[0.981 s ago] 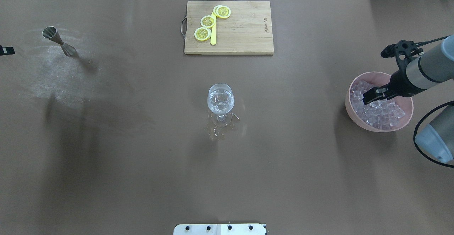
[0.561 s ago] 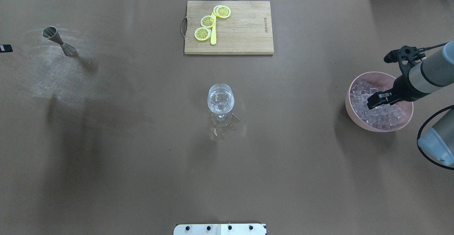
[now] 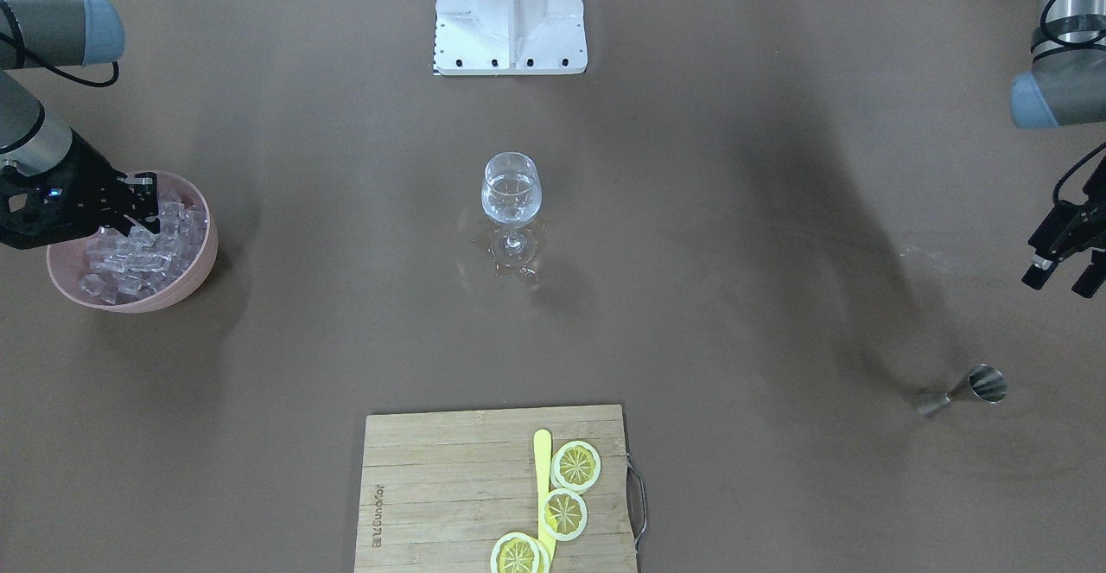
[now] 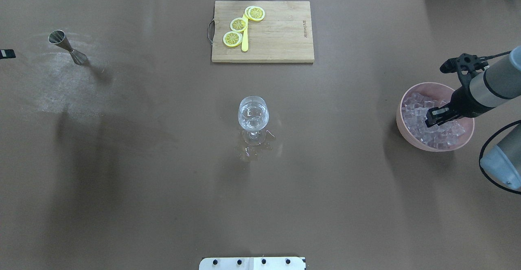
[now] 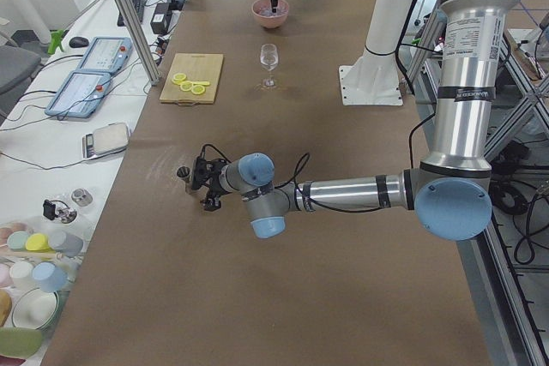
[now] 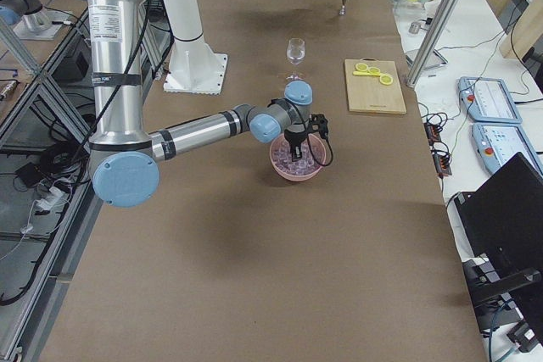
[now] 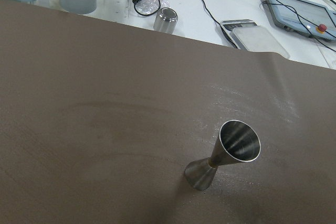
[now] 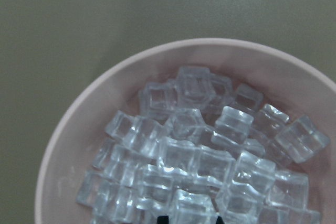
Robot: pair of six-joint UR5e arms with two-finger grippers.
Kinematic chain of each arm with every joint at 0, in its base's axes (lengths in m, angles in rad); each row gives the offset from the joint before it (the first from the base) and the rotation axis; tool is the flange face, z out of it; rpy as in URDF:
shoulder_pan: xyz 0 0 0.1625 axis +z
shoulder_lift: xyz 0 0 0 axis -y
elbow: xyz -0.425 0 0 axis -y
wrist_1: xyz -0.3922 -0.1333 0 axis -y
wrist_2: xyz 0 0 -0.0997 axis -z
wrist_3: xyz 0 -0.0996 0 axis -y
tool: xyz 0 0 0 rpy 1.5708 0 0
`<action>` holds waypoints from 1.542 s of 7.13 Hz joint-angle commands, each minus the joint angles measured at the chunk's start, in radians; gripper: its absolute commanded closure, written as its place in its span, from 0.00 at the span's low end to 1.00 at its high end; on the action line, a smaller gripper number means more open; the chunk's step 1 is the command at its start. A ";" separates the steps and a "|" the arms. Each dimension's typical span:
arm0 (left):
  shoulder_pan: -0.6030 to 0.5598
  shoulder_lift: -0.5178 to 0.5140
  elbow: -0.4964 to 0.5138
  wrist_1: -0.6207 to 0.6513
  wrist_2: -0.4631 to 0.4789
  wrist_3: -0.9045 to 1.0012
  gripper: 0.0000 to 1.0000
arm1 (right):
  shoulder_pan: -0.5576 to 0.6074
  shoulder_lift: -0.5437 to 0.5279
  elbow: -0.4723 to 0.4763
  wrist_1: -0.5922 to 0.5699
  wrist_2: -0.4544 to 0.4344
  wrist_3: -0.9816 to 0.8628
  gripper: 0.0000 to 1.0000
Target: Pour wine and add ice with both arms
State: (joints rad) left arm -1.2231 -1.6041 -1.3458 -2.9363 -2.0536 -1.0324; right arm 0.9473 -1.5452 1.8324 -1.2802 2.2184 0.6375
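The ice (image 4: 415, 107) is a heap of clear cubes in a pink bowl (image 4: 401, 120) at the right of the table. My right gripper (image 4: 432, 120) is low in the bowl, its fingers apart around one cube (image 8: 191, 208). The front view shows it over the ice (image 3: 168, 236) too. The wine glass (image 4: 252, 114) stands at the table's middle with clear liquid in it and a small puddle at its foot. My left gripper (image 3: 1058, 283) is open and empty, near the steel jigger (image 3: 963, 393).
A wooden cutting board (image 4: 276, 38) with lemon slices (image 4: 238, 25) and a yellow knife lies at the far middle. The jigger (image 7: 226, 156) stands upright in the left wrist view. The white base block (image 3: 510, 11) is at the robot's edge.
My right gripper has moved a little right and down, deeper into the ice bowl. My left gripper has barely moved.
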 commanded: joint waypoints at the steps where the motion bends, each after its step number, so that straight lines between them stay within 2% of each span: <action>1: -0.001 0.007 -0.009 -0.017 -0.009 0.002 0.14 | 0.076 0.067 0.052 -0.064 0.102 0.002 1.00; 2: -0.001 0.012 -0.019 -0.004 -0.002 0.008 0.13 | 0.080 0.171 0.112 -0.231 0.098 0.016 1.00; 3: -0.019 0.009 -0.013 0.012 -0.008 0.009 0.03 | 0.077 0.324 0.123 -0.386 0.087 0.065 1.00; 4: -0.032 0.003 -0.015 0.063 -0.034 0.014 0.02 | 0.033 0.424 0.122 -0.437 0.055 0.162 1.00; 5: -0.057 -0.008 -0.026 0.200 -0.087 0.094 0.03 | -0.034 0.495 0.117 -0.438 0.014 0.289 1.00; 6: -0.111 -0.026 -0.044 0.335 -0.142 0.255 0.03 | -0.104 0.578 0.114 -0.441 -0.038 0.417 1.00; 7: -0.168 -0.054 -0.049 0.430 -0.183 0.375 0.03 | -0.183 0.641 0.099 -0.441 -0.107 0.501 1.00; 9: -0.174 -0.056 -0.049 0.444 -0.178 0.390 0.03 | -0.321 0.758 0.003 -0.438 -0.182 0.604 1.00; 11: -0.176 -0.057 -0.050 0.444 -0.177 0.381 0.02 | -0.355 0.787 -0.018 -0.433 -0.209 0.622 1.00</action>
State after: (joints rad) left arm -1.3976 -1.6604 -1.3947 -2.4944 -2.2311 -0.6480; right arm 0.6128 -0.7794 1.8281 -1.7152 2.0218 1.2455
